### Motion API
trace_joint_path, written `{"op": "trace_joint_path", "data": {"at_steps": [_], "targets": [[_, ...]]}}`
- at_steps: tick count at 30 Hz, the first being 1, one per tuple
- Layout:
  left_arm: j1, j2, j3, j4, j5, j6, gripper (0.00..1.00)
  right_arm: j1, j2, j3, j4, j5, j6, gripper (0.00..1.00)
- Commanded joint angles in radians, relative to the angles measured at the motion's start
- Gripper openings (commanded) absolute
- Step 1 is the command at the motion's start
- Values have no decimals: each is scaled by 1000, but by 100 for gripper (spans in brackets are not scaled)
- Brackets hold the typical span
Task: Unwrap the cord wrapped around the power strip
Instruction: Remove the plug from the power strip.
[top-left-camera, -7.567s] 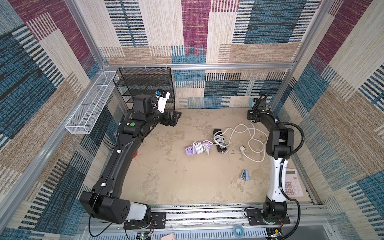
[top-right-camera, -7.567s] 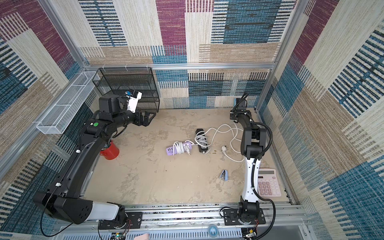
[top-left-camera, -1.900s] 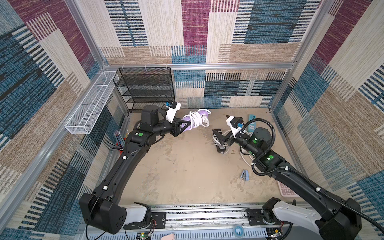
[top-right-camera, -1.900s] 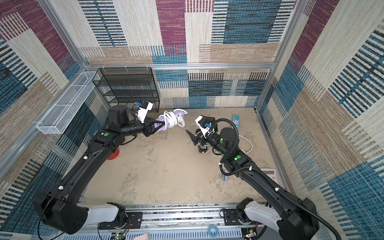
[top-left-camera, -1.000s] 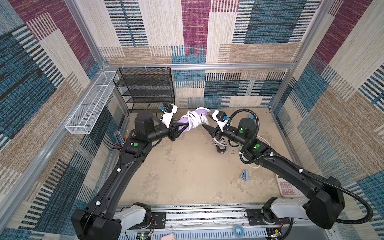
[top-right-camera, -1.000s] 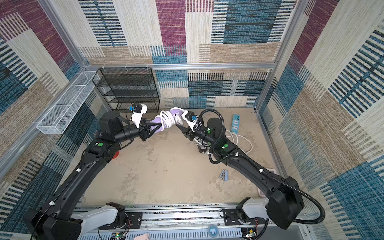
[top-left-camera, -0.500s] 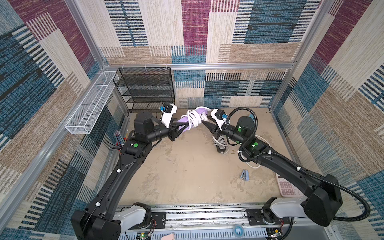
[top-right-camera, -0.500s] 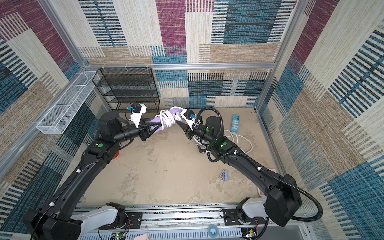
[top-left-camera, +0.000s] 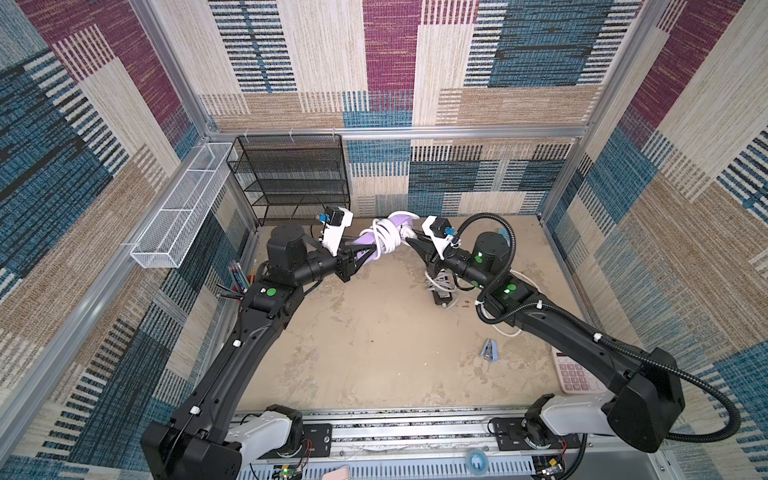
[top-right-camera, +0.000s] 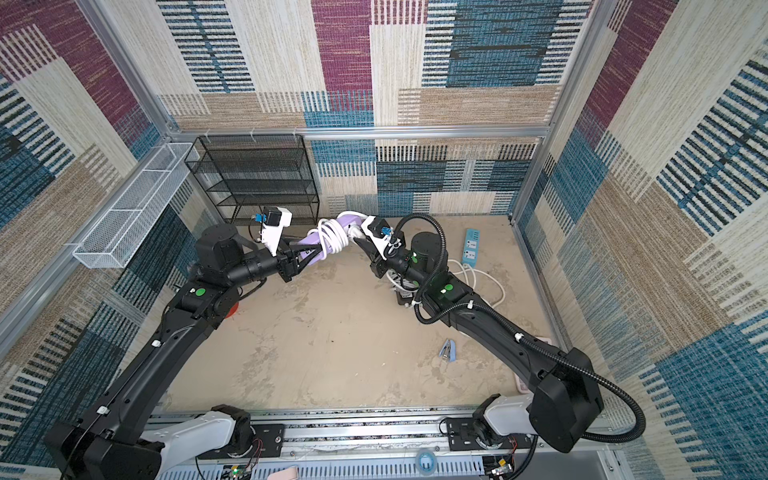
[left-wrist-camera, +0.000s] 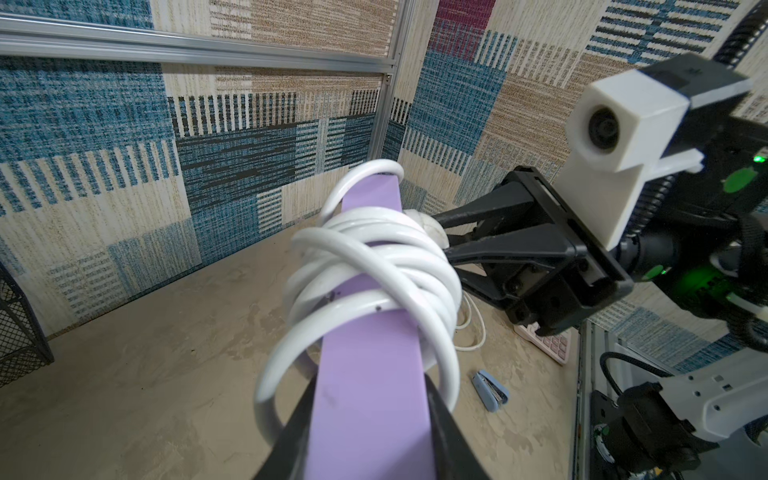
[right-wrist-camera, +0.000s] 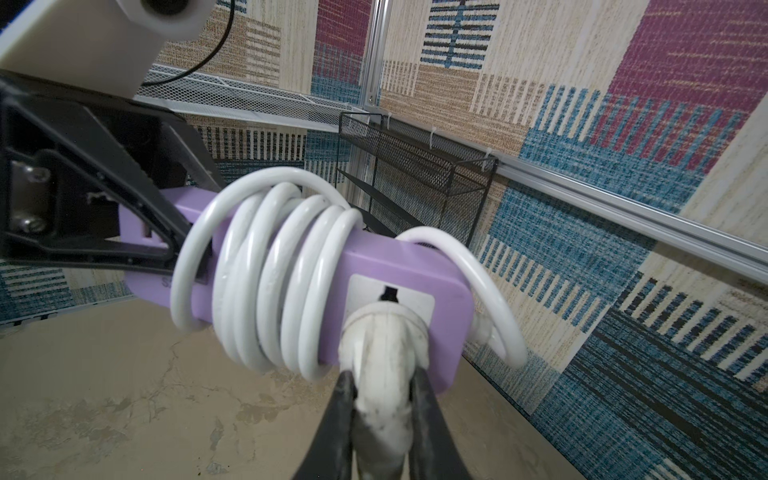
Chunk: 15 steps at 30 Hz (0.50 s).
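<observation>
The power strip (right-wrist-camera: 386, 266) is purple and it is up in the air above the back of the worktop (top-left-camera: 374, 340), held between my two grippers. The white cord (right-wrist-camera: 274, 266) goes around its middle in several tight turns, and one looser loop goes around the far end. The plug (right-wrist-camera: 382, 353) of this cord sits in a socket on the face of the strip.

My right gripper (right-wrist-camera: 382, 380) is closed on the plug, with one finger pressed on each side of it. My left gripper (left-wrist-camera: 368, 382) is clamped on the other end of the strip, its fingers on the front and back faces. In the right wrist view some small print shows on the strip near the left fingers, but I cannot read it.

For containers, a black mesh shelf (top-left-camera: 299, 183) stands at the back left corner and a white wire basket (top-left-camera: 178, 216) hangs on the left wall. A red cup (top-right-camera: 233, 309) shows under my left arm in a top view, and some pens (top-left-camera: 237, 277) stand up close to that arm. I cannot tell if they stand in the cup.

On the worktop under my right arm lies a black power strip (top-left-camera: 442, 293) with its own white cable around it. A blue power strip (top-right-camera: 471, 247) lies near the back right corner, a small blue stapler (top-left-camera: 488, 351) is toward the front, and a pink calculator (top-left-camera: 575, 374) is at the right edge.
</observation>
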Motion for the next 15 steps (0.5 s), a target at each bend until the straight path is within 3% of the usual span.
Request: {"op": "trace_joint_path", "data": {"at_steps": [1,8,15], "targets": [[0,-5,-5,86,16,8,0,26,-8,0,19,25,-19,7],[-2,10,-38,157,-38,-48,0,157,38,-15,103,141,-35,4],[-4,-9,-54,162,-55,-34,0,107,5,-52,117,133,7,4]]}}
